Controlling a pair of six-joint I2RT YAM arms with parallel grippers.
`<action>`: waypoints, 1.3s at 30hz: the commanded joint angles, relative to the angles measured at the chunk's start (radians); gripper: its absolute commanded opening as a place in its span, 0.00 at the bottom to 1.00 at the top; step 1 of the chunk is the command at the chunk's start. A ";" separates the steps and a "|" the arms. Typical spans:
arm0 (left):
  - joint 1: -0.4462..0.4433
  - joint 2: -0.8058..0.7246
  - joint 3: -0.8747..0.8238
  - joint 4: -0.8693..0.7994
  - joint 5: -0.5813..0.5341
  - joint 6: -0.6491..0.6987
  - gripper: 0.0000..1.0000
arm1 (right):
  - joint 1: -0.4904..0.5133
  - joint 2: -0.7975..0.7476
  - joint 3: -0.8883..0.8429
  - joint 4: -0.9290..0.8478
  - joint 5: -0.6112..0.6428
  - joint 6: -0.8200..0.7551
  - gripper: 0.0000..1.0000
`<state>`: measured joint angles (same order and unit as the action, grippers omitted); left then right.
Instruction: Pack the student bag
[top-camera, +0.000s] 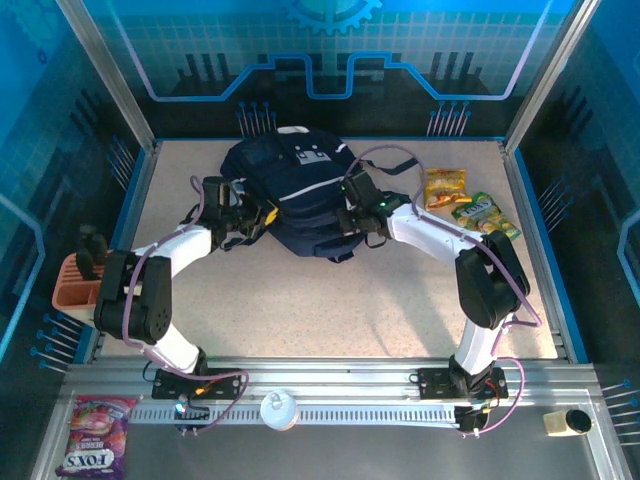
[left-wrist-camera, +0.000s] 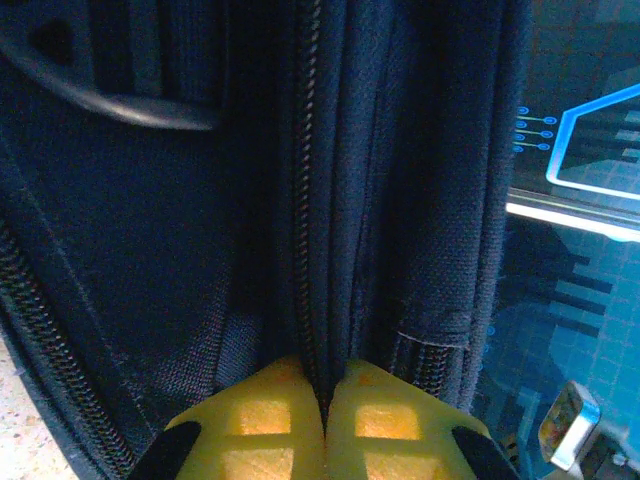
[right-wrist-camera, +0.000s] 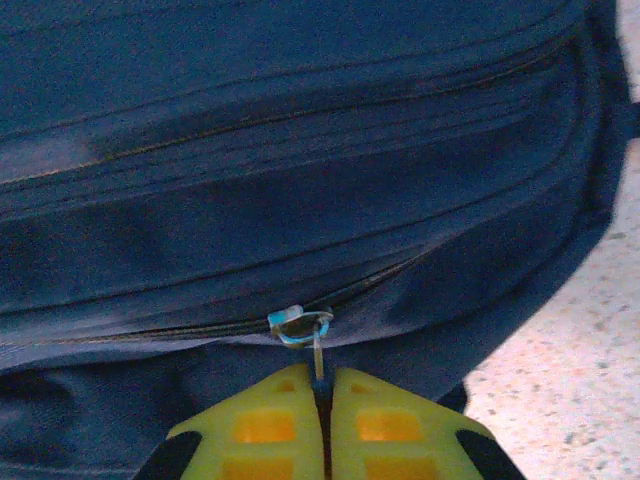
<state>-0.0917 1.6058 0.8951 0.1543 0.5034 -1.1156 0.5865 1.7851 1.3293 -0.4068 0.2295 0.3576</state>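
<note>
Grip | left fingers (left-wrist-camera: 265, 420) closed on student bag (left-wrist-camera: 150, 250) | right fingers (right-wrist-camera: 265, 425) closed on zip pull (right-wrist-camera: 318, 352)

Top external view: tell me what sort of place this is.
Probably a robot test cell: a speckled beige tabletop fenced by aluminium frame posts, blue circuit-patterned wall panels, and two white robot arms bolted at its near edge.

Backpack (top-camera: 290, 200): matt, coarse woven cloth. Zip pull (right-wrist-camera: 300, 325): shiny metal. Finger pads (right-wrist-camera: 265, 425): smooth yellow plastic. Table (top-camera: 330, 300): matt, speckled. Snack packets (top-camera: 445, 187) at the backpack's 3 o'clock: glossy film.
</note>
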 joint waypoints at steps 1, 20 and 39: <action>0.030 0.017 0.060 -0.035 0.011 0.061 0.00 | -0.024 -0.014 0.043 -0.075 0.083 -0.030 0.07; 0.091 0.052 0.239 -0.251 -0.134 0.238 0.36 | 0.188 -0.035 -0.028 0.219 -0.207 -0.123 0.07; 0.054 -0.213 -0.037 -0.196 -0.045 -0.004 0.60 | 0.231 0.163 0.196 0.264 -0.376 -0.009 0.07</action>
<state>-0.0170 1.4097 0.9012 -0.0708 0.4389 -1.0496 0.8043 1.9404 1.4792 -0.2035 -0.0956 0.3359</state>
